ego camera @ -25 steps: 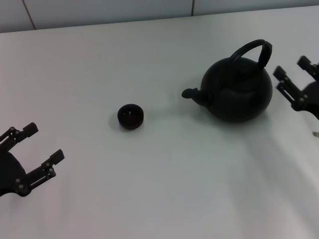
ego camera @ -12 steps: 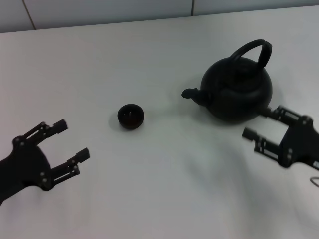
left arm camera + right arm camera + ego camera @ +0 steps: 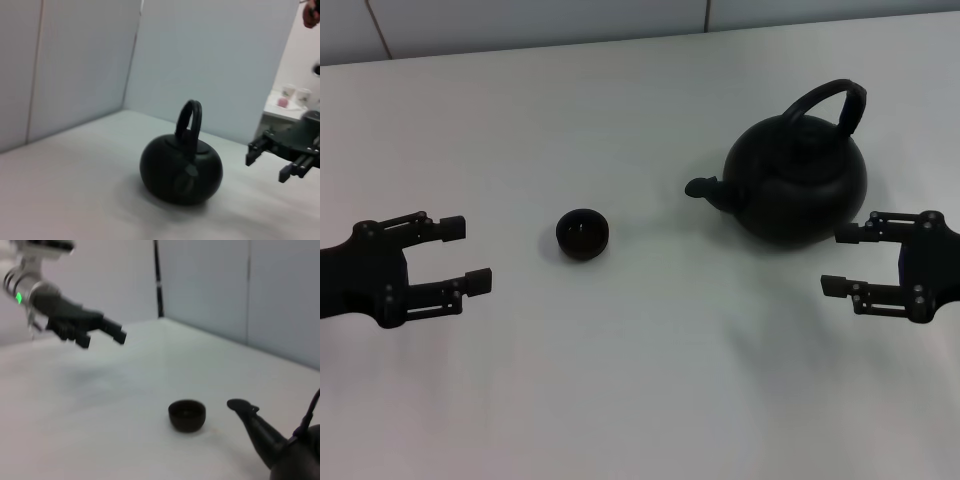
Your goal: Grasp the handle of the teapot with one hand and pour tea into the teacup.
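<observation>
The black teapot [image 3: 795, 185] stands upright at the right of the white table, spout pointing left, its arched handle [image 3: 830, 98] over the lid. It also shows in the left wrist view [image 3: 181, 172] with the handle [image 3: 190, 117]. The small black teacup [image 3: 582, 233] sits left of the spout; it also shows in the right wrist view [image 3: 187, 415]. My right gripper [image 3: 843, 260] is open and empty, low at the right, just in front of the teapot's base. My left gripper [image 3: 465, 256] is open and empty, left of the teacup.
The white table [image 3: 650, 390] has a back edge against a grey panelled wall [image 3: 520, 25]. In the left wrist view, some cups stand on a far shelf [image 3: 295, 95].
The right gripper has come from beside the teapot's right side down to the front of it and levelled out. The left gripper has risen and moved in toward the teacup.
</observation>
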You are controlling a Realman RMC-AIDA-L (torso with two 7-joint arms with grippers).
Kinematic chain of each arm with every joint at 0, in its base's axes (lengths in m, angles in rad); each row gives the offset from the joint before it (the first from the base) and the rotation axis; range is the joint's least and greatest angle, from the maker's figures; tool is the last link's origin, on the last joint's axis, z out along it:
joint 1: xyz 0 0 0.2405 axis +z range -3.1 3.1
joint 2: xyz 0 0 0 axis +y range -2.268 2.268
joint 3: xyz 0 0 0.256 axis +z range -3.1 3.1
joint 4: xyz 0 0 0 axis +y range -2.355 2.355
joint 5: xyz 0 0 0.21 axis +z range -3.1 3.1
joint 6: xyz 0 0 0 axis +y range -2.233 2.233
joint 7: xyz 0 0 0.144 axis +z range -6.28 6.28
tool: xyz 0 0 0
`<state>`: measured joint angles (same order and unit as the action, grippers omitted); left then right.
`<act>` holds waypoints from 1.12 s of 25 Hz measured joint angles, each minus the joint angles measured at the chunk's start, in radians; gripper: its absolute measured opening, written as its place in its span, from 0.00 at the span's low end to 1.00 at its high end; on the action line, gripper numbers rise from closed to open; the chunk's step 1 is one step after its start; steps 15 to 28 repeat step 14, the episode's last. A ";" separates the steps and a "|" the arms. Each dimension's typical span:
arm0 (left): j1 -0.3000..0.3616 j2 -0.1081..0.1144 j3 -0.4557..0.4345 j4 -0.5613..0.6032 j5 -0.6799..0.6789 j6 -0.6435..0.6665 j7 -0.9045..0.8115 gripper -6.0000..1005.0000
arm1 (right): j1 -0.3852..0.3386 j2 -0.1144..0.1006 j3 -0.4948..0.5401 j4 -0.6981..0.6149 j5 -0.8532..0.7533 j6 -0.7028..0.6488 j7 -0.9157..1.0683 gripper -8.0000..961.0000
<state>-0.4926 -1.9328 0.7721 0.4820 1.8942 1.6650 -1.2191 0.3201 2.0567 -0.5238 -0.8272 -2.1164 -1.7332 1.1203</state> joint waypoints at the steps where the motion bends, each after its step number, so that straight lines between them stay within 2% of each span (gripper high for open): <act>1: -0.016 0.009 -0.001 0.007 0.016 0.010 -0.040 0.79 | 0.010 -0.002 0.000 -0.011 -0.015 -0.005 0.014 0.69; 4: -0.028 0.016 -0.003 0.019 0.029 0.021 -0.076 0.79 | 0.029 -0.006 0.000 -0.024 -0.037 -0.011 0.032 0.69; 14: -0.029 0.017 -0.010 0.023 0.029 0.025 -0.088 0.79 | 0.061 -0.012 -0.001 -0.025 -0.055 -0.007 0.038 0.69; 28: -0.029 0.017 -0.010 0.023 0.029 0.025 -0.088 0.79 | 0.061 -0.012 -0.001 -0.025 -0.055 -0.007 0.038 0.69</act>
